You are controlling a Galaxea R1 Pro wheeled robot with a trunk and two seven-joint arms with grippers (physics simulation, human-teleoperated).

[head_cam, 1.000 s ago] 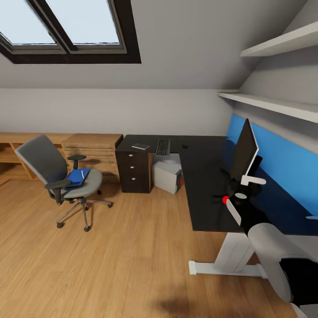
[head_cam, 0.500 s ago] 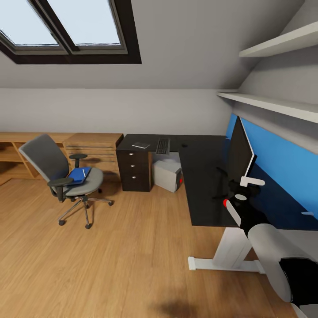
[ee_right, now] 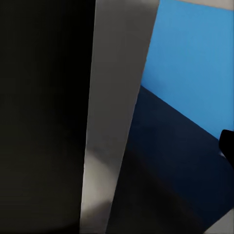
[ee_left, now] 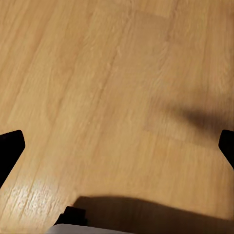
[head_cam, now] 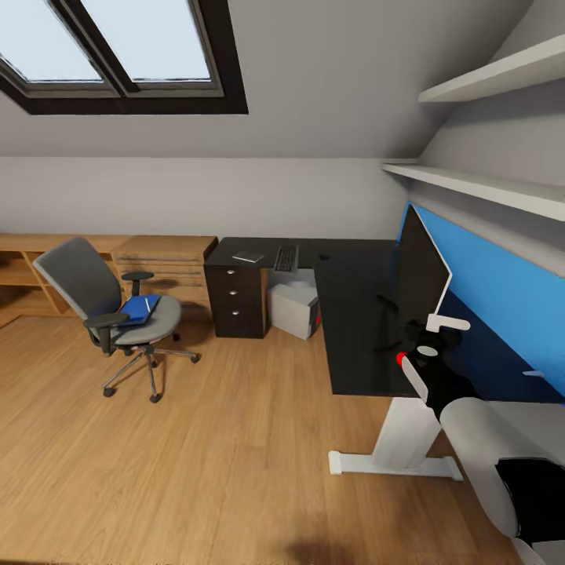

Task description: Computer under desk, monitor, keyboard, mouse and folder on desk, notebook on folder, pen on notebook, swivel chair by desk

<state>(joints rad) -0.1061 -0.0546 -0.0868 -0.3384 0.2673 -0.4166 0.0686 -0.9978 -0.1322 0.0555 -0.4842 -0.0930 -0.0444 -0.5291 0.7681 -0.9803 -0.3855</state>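
Taking stock: several items are already placed — others still wait.
Monitor [head_cam: 420,271]: upright on the surface [head_cam: 357,329], at the blue wall panel [head_cam: 502,306]; right pincer [head_cam: 428,345] sits at its lower edge, grip state unclear.
Left pincer [ee_left: 117,146]: fingertips spread wide over the wood floor [head_cam: 196,455], holding nothing.
Computer [head_cam: 296,308]: under the surface — done, by the look of it.
Keyboard [head_cam: 286,257]: on the far wing, well apart from the monitor.
Mouse [head_cam: 323,256]: just beside the keyboard.
Notebook [head_cam: 248,256]: on the far wing, not yet stacked.
Folder [head_cam: 139,309]: on the chair [head_cam: 110,314] seat, pen [head_cam: 146,304] on top.
Chair: well apart from the surface; left to do.
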